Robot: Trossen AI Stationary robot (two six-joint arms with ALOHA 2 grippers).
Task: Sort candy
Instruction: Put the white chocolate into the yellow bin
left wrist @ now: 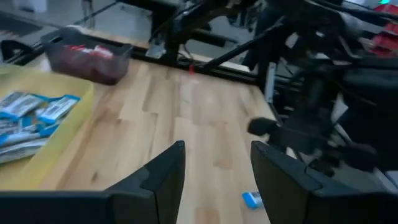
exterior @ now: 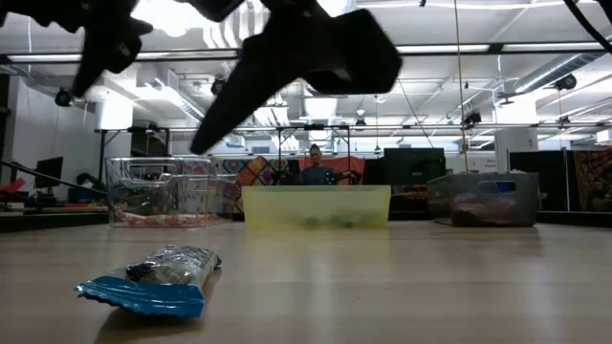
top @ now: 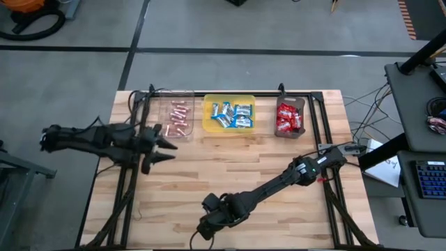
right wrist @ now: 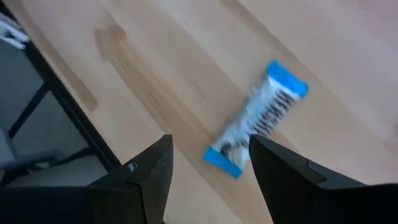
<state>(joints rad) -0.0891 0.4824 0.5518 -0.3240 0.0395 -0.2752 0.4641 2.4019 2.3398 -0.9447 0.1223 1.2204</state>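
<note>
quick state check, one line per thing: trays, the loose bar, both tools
clear tray: holds pinkish sticks
yellow tray: holds blue-and-white bars
dark tray: holds red packets
loose blue-and-white bar: lying flat on the table, unheld
left tool: open, empty, beside the clear tray
right tool: open, above the loose bar

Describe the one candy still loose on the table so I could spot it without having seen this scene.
Start at the wooden table and go to its near edge, away from the three trays at the far side. There, under the open right gripper, lies a blue-and-white bar flat on the bare wood. Unlike the other blue-and-white bars, which sit in the yellow tray, it lies alone outside any tray.
</note>
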